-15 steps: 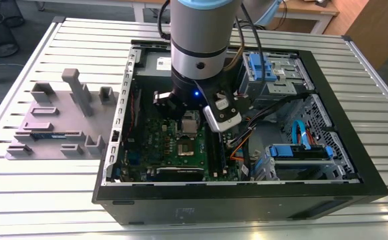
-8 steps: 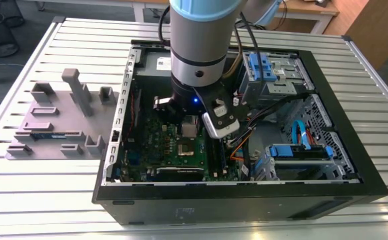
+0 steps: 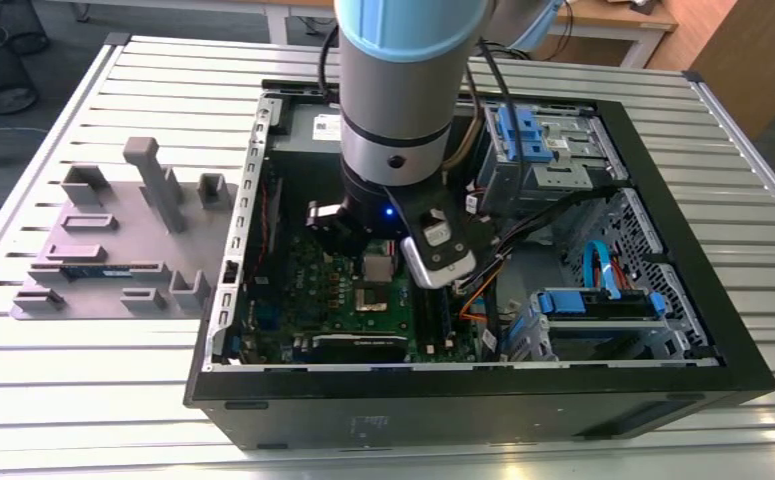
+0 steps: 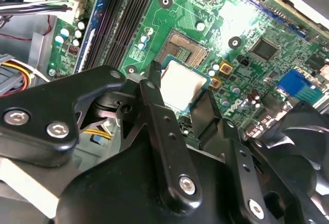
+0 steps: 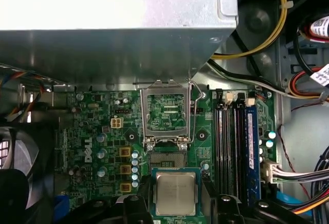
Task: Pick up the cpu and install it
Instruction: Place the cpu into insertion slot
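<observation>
A robot arm point(image 3: 394, 100) reaches down into an open computer case point(image 3: 494, 410) on a slatted table point(image 3: 94, 400). Its gripper point(image 4: 181, 89) is closed on the cpu point(image 5: 176, 193), which sits silvery top up between two black fingers point(image 4: 157, 106). In both wrist views the cpu hangs low over the green board point(image 5: 82, 126), above the open socket point(image 5: 165, 158). The socket lies about beneath the cpu, with its metal frame point(image 5: 165, 112) flipped up beyond it. The cpu's edges run about square with the socket's, and the memory slots point(image 5: 231, 147) pass alongside both. The cpu appears to be held clear of the board, though its underside is hidden.
</observation>
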{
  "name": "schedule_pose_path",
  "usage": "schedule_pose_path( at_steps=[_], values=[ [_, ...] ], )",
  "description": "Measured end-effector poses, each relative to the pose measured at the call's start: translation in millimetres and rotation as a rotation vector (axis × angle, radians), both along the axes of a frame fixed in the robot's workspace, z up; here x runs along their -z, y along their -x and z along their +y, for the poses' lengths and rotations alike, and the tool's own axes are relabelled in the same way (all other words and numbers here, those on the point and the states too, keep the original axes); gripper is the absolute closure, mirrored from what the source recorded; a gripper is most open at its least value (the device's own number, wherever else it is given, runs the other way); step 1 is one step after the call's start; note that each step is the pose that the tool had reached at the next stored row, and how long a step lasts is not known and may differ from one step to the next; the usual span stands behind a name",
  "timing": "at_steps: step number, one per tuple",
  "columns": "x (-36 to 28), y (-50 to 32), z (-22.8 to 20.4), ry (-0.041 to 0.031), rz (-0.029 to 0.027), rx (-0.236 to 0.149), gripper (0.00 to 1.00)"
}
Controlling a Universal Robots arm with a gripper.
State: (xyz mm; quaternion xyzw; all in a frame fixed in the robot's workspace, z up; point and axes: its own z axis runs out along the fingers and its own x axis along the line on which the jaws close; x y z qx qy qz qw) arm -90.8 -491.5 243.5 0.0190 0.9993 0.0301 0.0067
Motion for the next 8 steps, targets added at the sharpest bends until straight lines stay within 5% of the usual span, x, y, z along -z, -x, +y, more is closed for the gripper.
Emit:
schedule_pose_path(
  at_steps=[8],
  values=[
    [6.8,0.0,-0.4,0.0001,0.0001,0.011,0.53]
  ],
)
